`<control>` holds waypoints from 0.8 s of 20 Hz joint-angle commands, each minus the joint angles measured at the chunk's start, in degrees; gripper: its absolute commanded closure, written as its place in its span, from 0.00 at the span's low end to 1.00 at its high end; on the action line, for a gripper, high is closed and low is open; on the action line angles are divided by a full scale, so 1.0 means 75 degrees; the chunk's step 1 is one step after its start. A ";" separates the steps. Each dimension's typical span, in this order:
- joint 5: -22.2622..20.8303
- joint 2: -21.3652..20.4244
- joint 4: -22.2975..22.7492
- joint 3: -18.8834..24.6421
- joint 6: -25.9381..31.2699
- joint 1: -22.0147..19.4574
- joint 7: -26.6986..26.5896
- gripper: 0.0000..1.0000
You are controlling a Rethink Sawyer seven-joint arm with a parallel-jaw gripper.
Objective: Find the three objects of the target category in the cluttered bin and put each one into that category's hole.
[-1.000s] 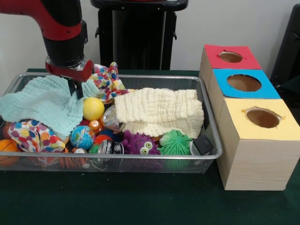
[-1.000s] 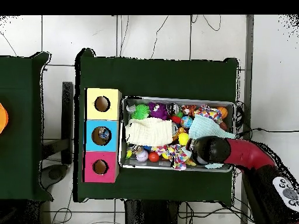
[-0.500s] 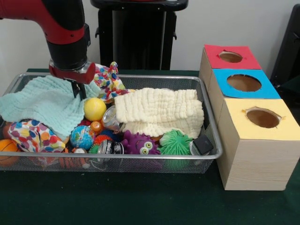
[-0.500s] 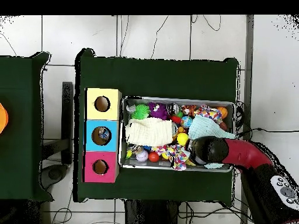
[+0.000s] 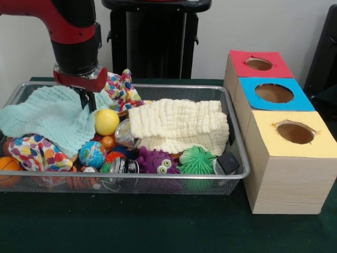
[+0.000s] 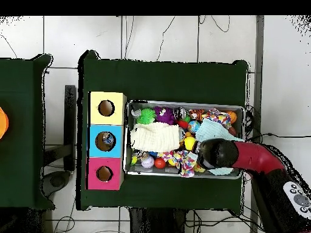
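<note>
The bin (image 5: pixel 179 86) is a silver wire mesh basket full of toys and cloths; it also shows in the overhead view (image 6: pixel 182 103). My gripper (image 5: pixel 84 100) hangs from the red and black arm at the bin's left back. It is low, between the teal cloth (image 5: pixel 50 116) and the yellow ball (image 5: pixel 106 122). The cloth and ball hide its tips. In the overhead view the arm's wrist (image 6: pixel 212 153) covers it. Three wooden boxes stand right of the bin with holes in red (image 5: pixel 259 64), blue (image 5: pixel 274 93) and yellow (image 5: pixel 295 133) tops.
A cream cloth (image 5: pixel 179 125) covers the bin's middle. A polka-dot cloth (image 5: pixel 121 89) lies at the back. At the front are a globe ball (image 5: pixel 92 154), a purple monster (image 5: pixel 157 162), a green spiky ball (image 5: pixel 197 161), an orange ball (image 5: pixel 8 168) and a black block (image 5: pixel 228 163).
The arm's wrist has shifted slightly over the teal cloth, towards the yellow ball. The gripper has closed on the teal cloth.
</note>
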 commanded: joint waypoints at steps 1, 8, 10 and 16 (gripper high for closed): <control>0.0398 -0.0704 0.0273 0.0767 0.0515 0.0173 -0.0727 1.00; 0.1014 -0.1518 0.0454 0.0747 0.1168 0.0554 -0.0390 1.00; 0.1167 -0.1636 0.0444 0.0709 0.1291 0.0664 -0.0351 1.00; 0.1521 -0.2039 0.0455 0.0485 0.1628 0.1076 -0.0137 1.00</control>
